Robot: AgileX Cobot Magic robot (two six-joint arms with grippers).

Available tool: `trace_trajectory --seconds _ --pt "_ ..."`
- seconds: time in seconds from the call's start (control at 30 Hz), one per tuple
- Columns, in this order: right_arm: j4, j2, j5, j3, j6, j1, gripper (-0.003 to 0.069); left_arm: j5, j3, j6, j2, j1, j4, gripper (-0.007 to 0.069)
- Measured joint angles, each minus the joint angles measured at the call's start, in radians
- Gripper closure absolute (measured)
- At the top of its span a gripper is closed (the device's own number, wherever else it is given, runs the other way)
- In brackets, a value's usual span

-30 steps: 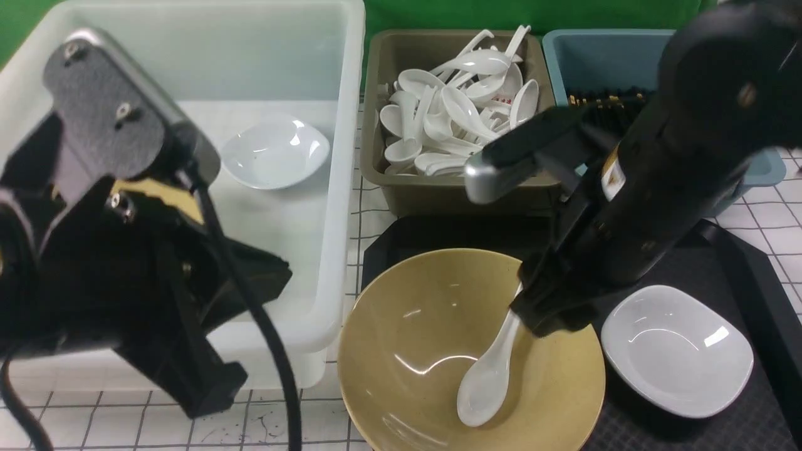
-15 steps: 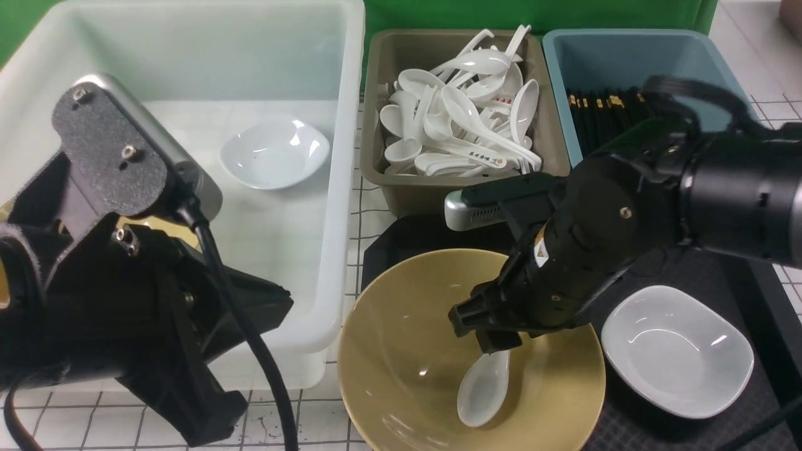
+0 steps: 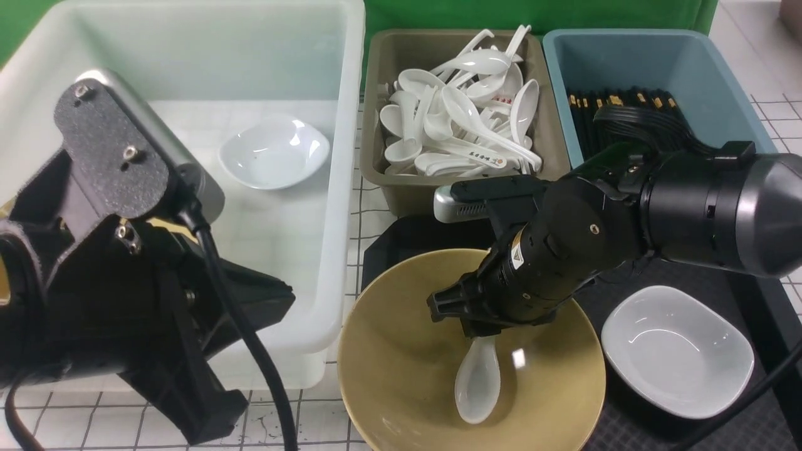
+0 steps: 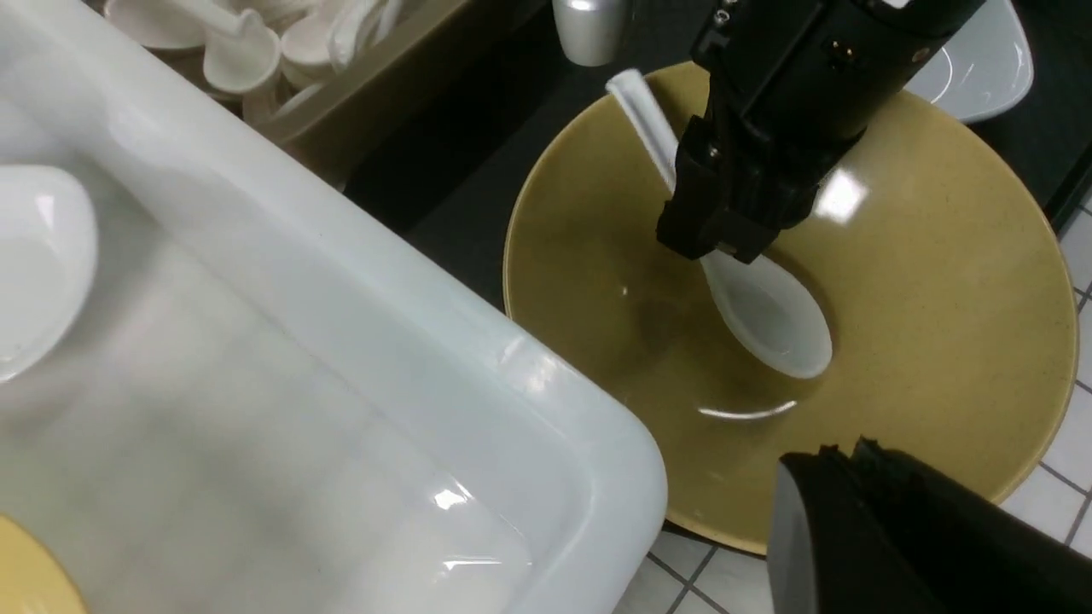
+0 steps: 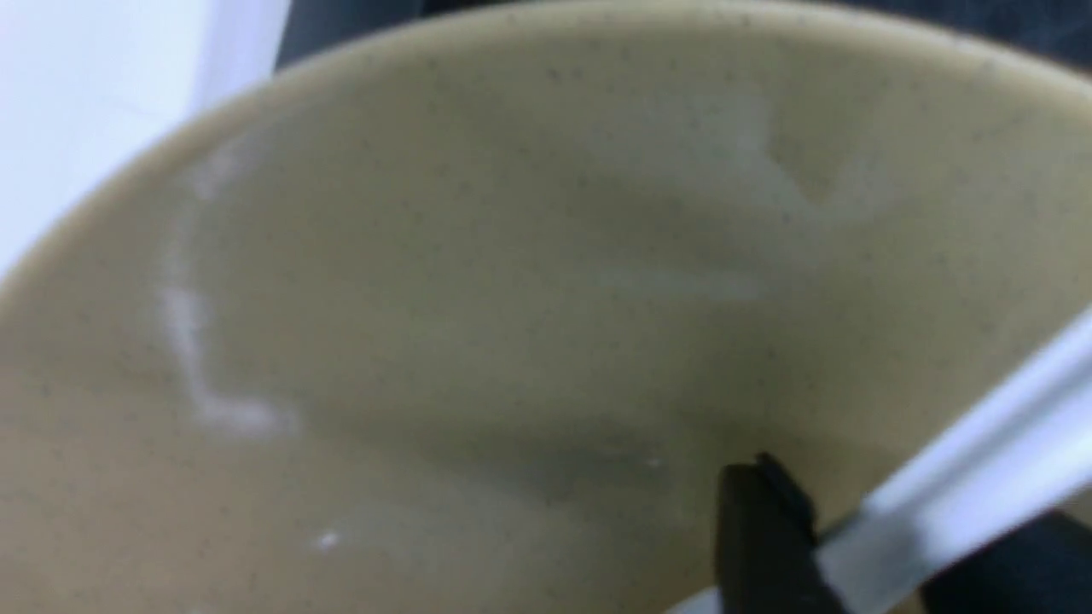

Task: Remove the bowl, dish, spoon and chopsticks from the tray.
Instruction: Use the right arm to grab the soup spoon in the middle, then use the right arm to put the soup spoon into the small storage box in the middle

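— Which step?
— Spoon pickup. The right gripper [image 3: 479, 332] seems narrowed onto the spoon [image 3: 477, 382] handle, with the scoop resting just below it in the bowl [image 3: 401, 351].
— Next?
— Firm hold, then lift straight up.

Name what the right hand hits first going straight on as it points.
The right hand meets the glossy white soup spoon first, at its handle; behind, probably the mustard-yellow round bowl.

White gridded table [image 3: 774, 109] carrying four containers.
The black tray [image 3: 407, 238] lies under the right gripper [image 3: 479, 332]; the white tub [image 3: 338, 188] sits left of it, the olive-brown tub [image 3: 413, 197] just beyond, the blue tub [image 3: 626, 62] beyond and right.
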Motion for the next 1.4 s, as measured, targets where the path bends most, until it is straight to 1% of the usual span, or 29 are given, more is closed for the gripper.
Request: trace_trajectory --seconds 0.07,0.1,0.13,0.17,0.3,0.33,0.43,0.57,0.67,0.73,0.8,0.87,0.97,1.07,1.13,1.27,1.33,1.37,1.4 --pt "0.000 0.000 -0.006 0.000 -0.011 0.000 0.0496 -0.016 0.000 0.000 0.000 0.000 0.000 0.0638" --pt "-0.001 0.000 -0.010 0.000 -0.017 0.000 0.0531 -0.023 0.000 0.000 0.000 0.000 0.000 0.0638" --pt "0.000 -0.001 -0.011 -0.001 -0.025 0.000 0.0552 -0.029 0.000 0.000 0.000 0.000 0.000 0.0638" --pt "0.001 -0.004 -0.005 -0.008 -0.033 0.000 0.0558 -0.034 0.000 0.000 0.000 0.000 -0.001 0.0638" --pt "0.001 -0.017 0.027 -0.039 -0.088 0.001 0.0557 -0.039 0.000 -0.003 0.000 0.000 -0.001 0.0638" --pt "0.001 -0.040 0.044 -0.065 -0.126 0.001 0.0557 -0.042 0.000 -0.015 0.000 0.000 -0.002 0.0638" --pt "-0.008 -0.089 0.051 -0.132 -0.173 -0.007 0.0557 -0.053 0.000 -0.066 0.003 0.000 -0.002 0.0638" --pt "-0.019 -0.122 0.042 -0.279 -0.236 -0.058 0.0557 -0.119 0.000 -0.148 0.040 0.000 -0.006 0.0638" --pt "-0.030 -0.106 -0.008 -0.382 -0.250 -0.127 0.0557 -0.231 0.000 -0.228 0.136 0.000 -0.009 0.0638" --pt "-0.030 -0.095 -0.032 -0.408 -0.252 -0.146 0.0557 -0.256 0.000 -0.238 0.164 0.000 -0.009 0.0638" --pt "-0.030 -0.062 -0.082 -0.453 -0.258 -0.183 0.0557 -0.319 -0.012 -0.256 0.245 0.000 -0.009 0.0638" --pt "-0.030 -0.012 -0.140 -0.500 -0.259 -0.217 0.0557 -0.355 -0.067 -0.258 0.321 0.000 -0.008 0.0638" --pt "-0.030 0.072 -0.185 -0.548 -0.259 -0.253 0.0557 -0.369 -0.170 -0.255 0.410 0.000 0.003 0.0638" --pt "-0.030 0.184 -0.219 -0.600 -0.258 -0.286 0.0557 -0.339 -0.282 -0.246 0.482 0.000 0.028 0.0638" --pt "-0.030 0.215 -0.221 -0.614 -0.258 -0.295 0.0555 -0.310 -0.308 -0.243 0.502 0.000 0.037 0.0638" --pt "-0.030 0.307 -0.216 -0.662 -0.258 -0.317 0.0510 -0.237 -0.333 -0.239 0.545 0.000 0.054 0.0638" --pt "-0.030 0.331 -0.186 -0.689 -0.259 -0.326 0.0414 -0.204 -0.333 -0.239 0.558 0.000 0.068 0.0638" --pt "-0.030 0.333 -0.181 -0.691 -0.259 -0.326 0.0404 -0.202 -0.333 -0.239 0.560 0.000 0.070 0.0638" --pt "-0.030 0.334 -0.113 -0.727 -0.260 -0.331 0.0300 -0.188 -0.334 -0.239 0.562 0.000 0.079 0.0638"
